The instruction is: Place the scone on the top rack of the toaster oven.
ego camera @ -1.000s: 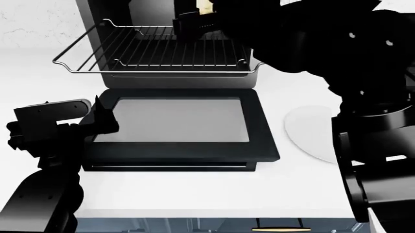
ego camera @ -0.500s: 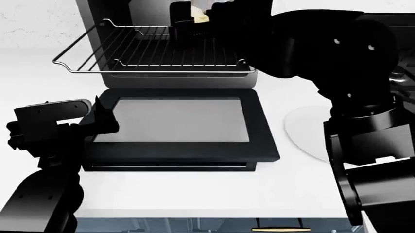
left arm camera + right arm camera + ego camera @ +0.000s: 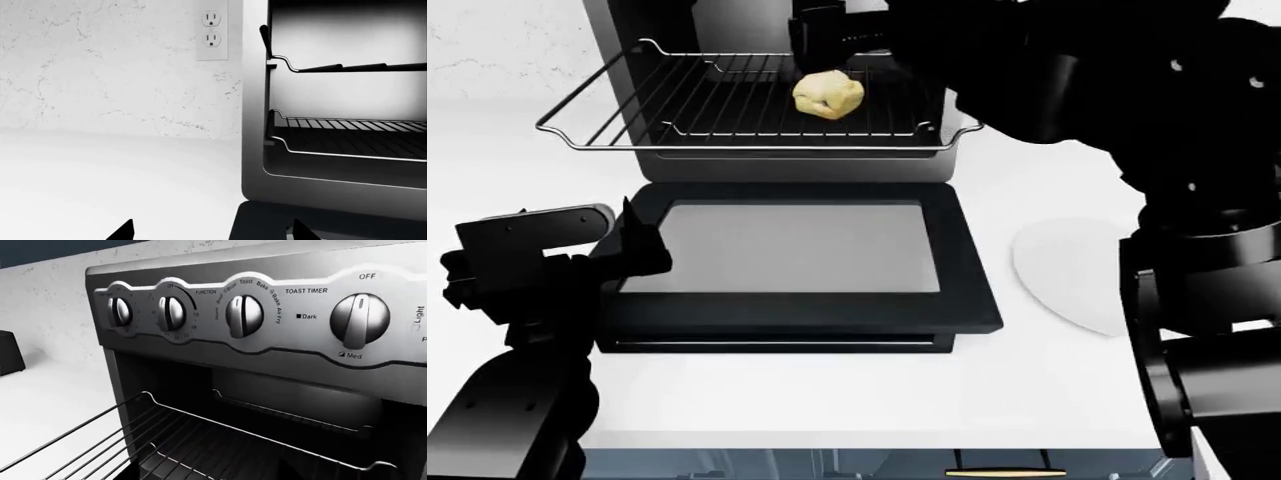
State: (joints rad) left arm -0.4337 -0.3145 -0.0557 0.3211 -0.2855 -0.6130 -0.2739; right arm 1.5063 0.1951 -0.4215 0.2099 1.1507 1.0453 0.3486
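The scone (image 3: 827, 97) lies on the top rack (image 3: 694, 115), which is pulled out of the toaster oven (image 3: 627, 60) above its lowered door (image 3: 787, 250). My right gripper (image 3: 838, 38) hovers just above and behind the scone, open and apart from it. Its two fingertips show apart at the bottom edge of the right wrist view, which faces the oven's knob panel (image 3: 267, 315) and the rack's wires (image 3: 200, 422). My left gripper (image 3: 638, 245) is open and empty at the door's left edge. Its two fingertips stand wide apart in the left wrist view (image 3: 213, 232), facing the oven's side wall (image 3: 253, 125).
A round white plate (image 3: 1068, 270) lies on the white counter to the right of the door, partly behind my right arm. A wall outlet (image 3: 212, 30) is on the marble backsplash. A lower rack (image 3: 347, 135) sits inside the cavity. A dark object (image 3: 10, 352) stands left of the oven.
My right gripper has let go of the scone, which now rests on the rack below it. The right arm has shifted up and back. The left arm has not moved.
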